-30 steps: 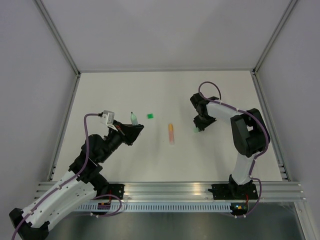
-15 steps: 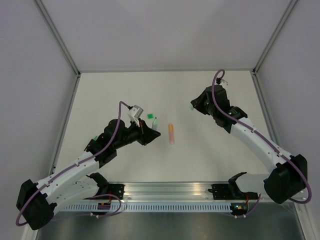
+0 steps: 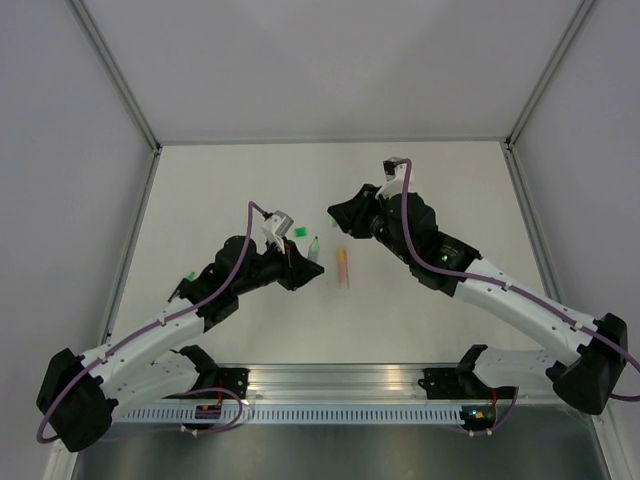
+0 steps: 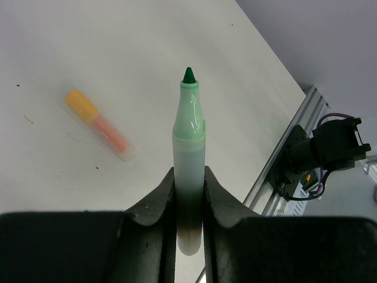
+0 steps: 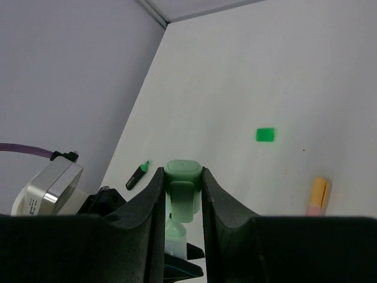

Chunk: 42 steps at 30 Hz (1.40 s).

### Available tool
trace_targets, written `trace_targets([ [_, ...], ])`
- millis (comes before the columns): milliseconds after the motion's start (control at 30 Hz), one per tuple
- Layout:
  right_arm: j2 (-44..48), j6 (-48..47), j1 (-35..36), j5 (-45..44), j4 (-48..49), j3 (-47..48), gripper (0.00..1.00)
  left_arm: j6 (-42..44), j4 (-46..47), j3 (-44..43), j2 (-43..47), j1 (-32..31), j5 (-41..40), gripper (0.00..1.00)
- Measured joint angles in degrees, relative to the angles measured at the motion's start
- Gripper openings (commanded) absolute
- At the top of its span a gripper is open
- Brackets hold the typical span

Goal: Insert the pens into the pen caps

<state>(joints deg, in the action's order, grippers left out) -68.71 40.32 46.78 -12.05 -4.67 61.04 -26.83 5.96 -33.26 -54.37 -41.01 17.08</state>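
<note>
My left gripper (image 4: 188, 180) is clamped on the pale mint pen (image 4: 188, 135), whose bare dark green tip points away from my fingers, and holds it above the table (image 3: 470, 190) near its middle. My right gripper (image 5: 182, 183) pinches 1 green cap (image 5: 182, 171) just right of and beyond that pen (whether cap and tip touch, I cannot tell). The orange pen (image 3: 343, 267) lies flat just near of my right gripper. A loose green cap (image 3: 299, 232) lies just beyond the mint pen, slightly left. The dark pen (image 5: 137, 174), green-tipped, lies further left beside my left arm.
</note>
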Motion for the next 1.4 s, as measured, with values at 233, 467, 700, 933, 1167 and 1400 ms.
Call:
trace_targets([
  [233, -1.7, -0.5, 4.2, -2.4, 0.1, 1.8, 0.0, 0.0, 0.6, 0.0, -0.1, 0.0, 0.0, 0.02],
  [467, -2.7, -0.7, 6.3, -4.8, -0.5, 2.6, 0.0, 0.0, 0.6, 0.0, -0.1, 0.0, 0.0, 0.02],
  [700, -5.3, -0.8, 7.1, -6.0, -0.5, 4.0, 0.0, 0.0, 0.6, 0.0, 0.0, 0.0, 0.0, 0.02],
  [933, -6.3, -0.9, 7.4, -6.3, -1.3, 4.0, 0.0, 0.0, 0.6, 0.0, 0.2, 0.0, 0.0, 0.02],
  [1167, -6.3, -0.9, 7.5, -5.9, -1.5, 3.8, 0.0, 0.0, 0.6, 0.0, 0.9, 0.0, -0.1, 0.02],
  [1400, -6.5, 0.0, 8.1, -5.9, -2.0, 3.0, 0.0, 0.1, -0.2, 0.0, 1.2, 0.0, -0.4, 0.02],
])
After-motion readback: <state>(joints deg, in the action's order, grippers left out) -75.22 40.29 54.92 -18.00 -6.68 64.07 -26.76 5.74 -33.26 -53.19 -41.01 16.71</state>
